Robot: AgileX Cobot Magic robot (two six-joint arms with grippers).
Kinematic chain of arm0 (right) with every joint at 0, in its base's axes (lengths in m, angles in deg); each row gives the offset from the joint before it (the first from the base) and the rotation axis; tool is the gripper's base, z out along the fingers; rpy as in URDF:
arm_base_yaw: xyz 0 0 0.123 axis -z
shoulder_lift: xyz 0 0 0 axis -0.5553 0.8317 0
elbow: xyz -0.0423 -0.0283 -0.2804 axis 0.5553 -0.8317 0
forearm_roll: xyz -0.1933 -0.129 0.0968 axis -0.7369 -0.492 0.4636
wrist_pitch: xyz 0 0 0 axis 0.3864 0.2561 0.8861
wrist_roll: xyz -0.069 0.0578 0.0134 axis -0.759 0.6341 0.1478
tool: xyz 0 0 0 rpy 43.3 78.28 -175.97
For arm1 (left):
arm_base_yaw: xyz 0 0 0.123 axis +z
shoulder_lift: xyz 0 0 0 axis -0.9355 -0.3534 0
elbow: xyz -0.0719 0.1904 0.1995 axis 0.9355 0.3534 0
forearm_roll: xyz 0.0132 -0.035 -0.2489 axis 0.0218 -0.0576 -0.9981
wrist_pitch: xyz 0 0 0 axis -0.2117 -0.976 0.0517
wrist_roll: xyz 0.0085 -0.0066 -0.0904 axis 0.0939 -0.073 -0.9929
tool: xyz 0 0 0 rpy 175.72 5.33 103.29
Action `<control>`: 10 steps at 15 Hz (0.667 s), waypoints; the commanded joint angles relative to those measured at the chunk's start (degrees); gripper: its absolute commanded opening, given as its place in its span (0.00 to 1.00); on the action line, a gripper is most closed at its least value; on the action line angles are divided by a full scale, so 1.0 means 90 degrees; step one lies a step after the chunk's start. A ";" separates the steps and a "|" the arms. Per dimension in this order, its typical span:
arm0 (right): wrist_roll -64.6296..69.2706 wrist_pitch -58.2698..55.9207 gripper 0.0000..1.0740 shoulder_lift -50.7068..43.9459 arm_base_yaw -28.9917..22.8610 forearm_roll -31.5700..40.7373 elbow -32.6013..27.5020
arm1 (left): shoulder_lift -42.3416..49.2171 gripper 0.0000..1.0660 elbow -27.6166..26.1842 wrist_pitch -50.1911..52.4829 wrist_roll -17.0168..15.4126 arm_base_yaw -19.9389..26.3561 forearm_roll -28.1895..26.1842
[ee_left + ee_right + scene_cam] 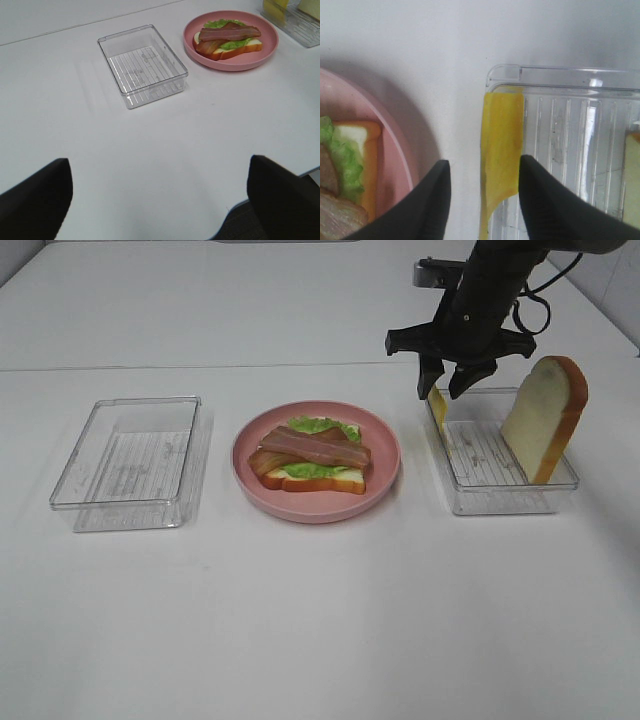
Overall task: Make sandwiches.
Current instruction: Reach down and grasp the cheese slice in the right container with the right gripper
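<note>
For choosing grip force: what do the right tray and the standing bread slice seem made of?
Right tray: clear rigid plastic, glossy; its ribbed floor shows through. Bread slice: probably foam or soft plastic, matte, without glare.

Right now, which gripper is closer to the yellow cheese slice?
Right. The right gripper hangs just above the cheese slice, fingers straddling it. The left gripper is far away, on the near side of the empty tray.
</note>
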 commanded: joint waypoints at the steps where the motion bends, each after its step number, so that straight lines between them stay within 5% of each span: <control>1: 0.0045 0.0032 0.39 0.0019 0.0006 -0.0070 0.0013 | 0.0140 0.84 0.0006 0.0070 0.0000 -0.0025 -0.0064; 7: 0.0115 -0.0032 0.38 0.0210 0.0006 -0.0070 0.0013 | 0.0140 0.84 0.0006 0.0070 0.0000 -0.0025 -0.0064; 10: 0.0140 -0.0070 0.08 0.0204 0.0006 -0.0070 0.0013 | 0.0140 0.84 0.0006 0.0070 0.0000 -0.0025 -0.0064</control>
